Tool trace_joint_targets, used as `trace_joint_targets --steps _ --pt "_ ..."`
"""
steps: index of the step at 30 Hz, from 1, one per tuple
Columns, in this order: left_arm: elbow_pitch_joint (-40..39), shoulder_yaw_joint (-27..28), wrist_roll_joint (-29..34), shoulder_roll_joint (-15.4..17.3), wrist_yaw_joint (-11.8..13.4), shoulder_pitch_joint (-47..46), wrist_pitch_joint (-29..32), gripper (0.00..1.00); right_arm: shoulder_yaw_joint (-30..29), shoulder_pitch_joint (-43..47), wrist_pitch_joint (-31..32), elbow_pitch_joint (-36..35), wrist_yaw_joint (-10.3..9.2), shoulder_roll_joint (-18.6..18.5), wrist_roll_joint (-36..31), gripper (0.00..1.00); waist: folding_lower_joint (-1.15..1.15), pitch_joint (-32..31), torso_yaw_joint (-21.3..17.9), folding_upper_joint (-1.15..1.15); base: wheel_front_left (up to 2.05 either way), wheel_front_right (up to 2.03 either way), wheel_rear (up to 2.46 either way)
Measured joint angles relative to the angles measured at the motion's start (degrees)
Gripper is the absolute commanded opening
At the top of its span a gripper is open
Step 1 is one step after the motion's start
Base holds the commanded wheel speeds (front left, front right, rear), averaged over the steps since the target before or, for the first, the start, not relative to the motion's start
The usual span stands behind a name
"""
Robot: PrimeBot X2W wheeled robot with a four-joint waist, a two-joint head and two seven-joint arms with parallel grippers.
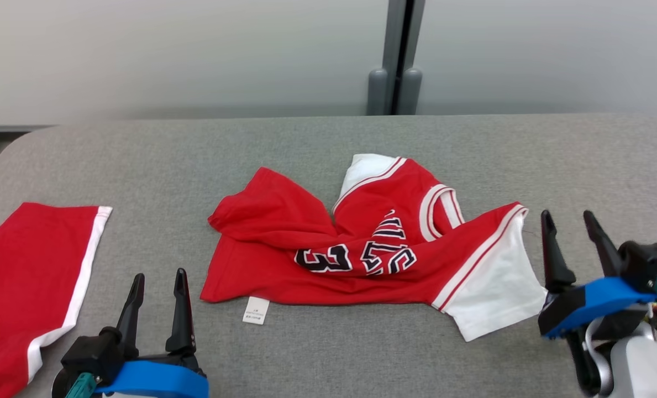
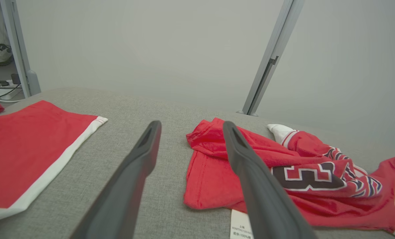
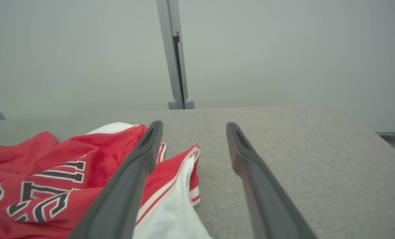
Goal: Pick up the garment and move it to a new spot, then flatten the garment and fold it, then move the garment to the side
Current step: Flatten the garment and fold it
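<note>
The garment is a red jersey with white sleeves and dark numbers, lying crumpled in the middle of the grey table, a white label at its near hem. In the left wrist view the garment lies ahead and to the right; in the right wrist view the garment lies to the left. My left gripper stands open at the lower left, just short of the jersey's near left corner. Right of the white sleeve, my right gripper is open and holds nothing.
A second red piece of clothing with a white band lies flat at the table's left edge. Grey wall panels with an upright post stand behind the table. Bare table stretches to the right of the jersey.
</note>
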Motion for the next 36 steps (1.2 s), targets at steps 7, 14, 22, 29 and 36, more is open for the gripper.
trace_joint_targets --steps 7,14,22,29,36 --pt "0.45 1.01 0.15 0.43 0.19 1.22 0.00 1.00 4.93 8.37 -0.69 -8.64 0.00 0.04 2.44 1.00 0.00 -2.00 -2.27 0.00 0.00 0.00 0.00" --pt "0.51 2.08 0.67 0.83 0.25 2.69 0.00 1.00 5.43 13.34 0.59 -12.80 0.00 -0.01 3.98 1.00 -0.01 -2.56 -3.56 0.00 0.00 0.00 0.00" --pt "0.83 1.75 0.96 0.85 0.25 2.99 0.00 1.00 5.21 14.13 1.12 -14.10 0.00 -0.01 4.54 1.00 0.00 -2.21 -3.44 0.00 0.00 0.00 0.00" --pt "1.14 1.31 1.08 0.76 0.26 2.99 0.00 1.00 5.08 14.12 1.48 -14.29 0.00 -0.01 4.81 1.00 0.00 -1.66 -3.06 0.00 0.00 0.00 0.00" --pt "1.85 0.51 1.62 0.97 0.37 2.78 0.21 1.00 4.90 13.78 1.60 -13.95 0.00 -0.01 4.92 1.00 0.00 -0.87 -3.08 0.00 0.00 0.00 0.00"
